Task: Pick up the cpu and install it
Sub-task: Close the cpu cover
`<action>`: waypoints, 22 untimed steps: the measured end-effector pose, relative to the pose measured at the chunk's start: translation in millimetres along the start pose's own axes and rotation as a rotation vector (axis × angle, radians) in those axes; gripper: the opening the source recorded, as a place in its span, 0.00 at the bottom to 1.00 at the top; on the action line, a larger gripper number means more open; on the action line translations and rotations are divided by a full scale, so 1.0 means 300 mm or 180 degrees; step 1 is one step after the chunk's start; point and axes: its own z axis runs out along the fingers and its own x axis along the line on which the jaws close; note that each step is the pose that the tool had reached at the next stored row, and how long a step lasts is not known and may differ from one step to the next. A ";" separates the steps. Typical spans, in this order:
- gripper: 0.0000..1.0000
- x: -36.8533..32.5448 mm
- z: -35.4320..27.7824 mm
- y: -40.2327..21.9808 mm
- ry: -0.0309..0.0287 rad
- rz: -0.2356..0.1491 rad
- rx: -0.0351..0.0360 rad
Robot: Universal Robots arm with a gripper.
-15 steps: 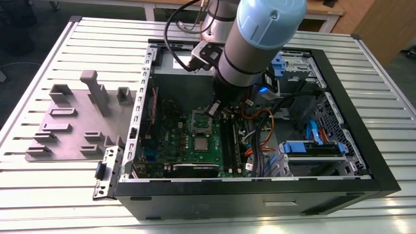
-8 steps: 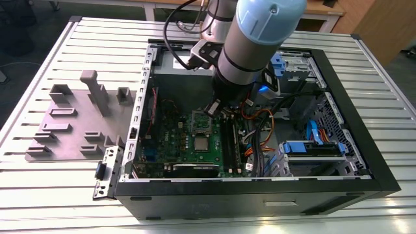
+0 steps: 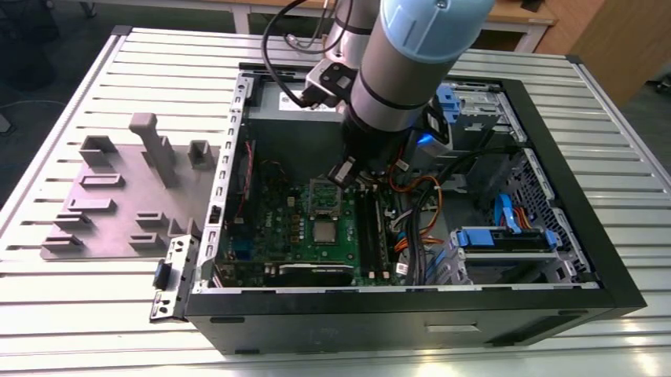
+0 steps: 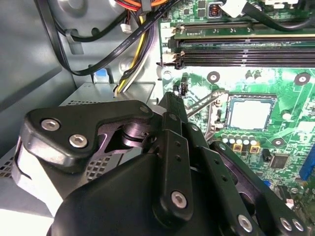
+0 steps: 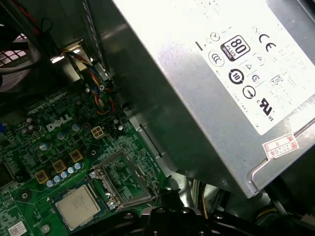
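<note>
The grey-and-blue robot arm [image 3: 404, 71] reaches down from above into the open black computer case [image 3: 419, 314], which lies on its side on the slatted metal desk [image 3: 105, 314]. Its black pincer [image 3: 351, 174] hangs low over the green motherboard [image 3: 304, 236], close to the board but not touching it. Its jaws are closed; in the second wrist view the black linkage of the pincer [image 4: 173, 105] narrows to a tip that holds nothing visible.

The small square silver-lidded cpu [image 3: 326, 231] lies flat in its place on the motherboard, just beyond the tip and apart from it; in both wrist views the cpu [image 4: 250, 114] [image 5: 78, 206] rests level, and the silver metal socket bracket [image 5: 123, 179] stands swung open between it and the pincer.

The silver power supply box [image 5: 197, 78] rises close beside the pincer, and black memory slots [image 4: 246, 51] border the socket on another side. Loose cables [image 3: 419, 212] crowd the case interior nearby. Outside the case, well apart, a grey-purple plastic fixture plate with raised blocks [image 3: 115, 204] lies on the desk
</note>
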 end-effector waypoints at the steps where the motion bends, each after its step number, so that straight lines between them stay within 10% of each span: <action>1: 0.11 0.000 -0.002 0.001 0.0006 0.0000 0.0004; 9: 0.11 0.001 -0.019 0.008 0.0051 0.0005 0.0036; 22: 0.11 0.003 -0.034 0.017 0.0059 0.0000 0.0040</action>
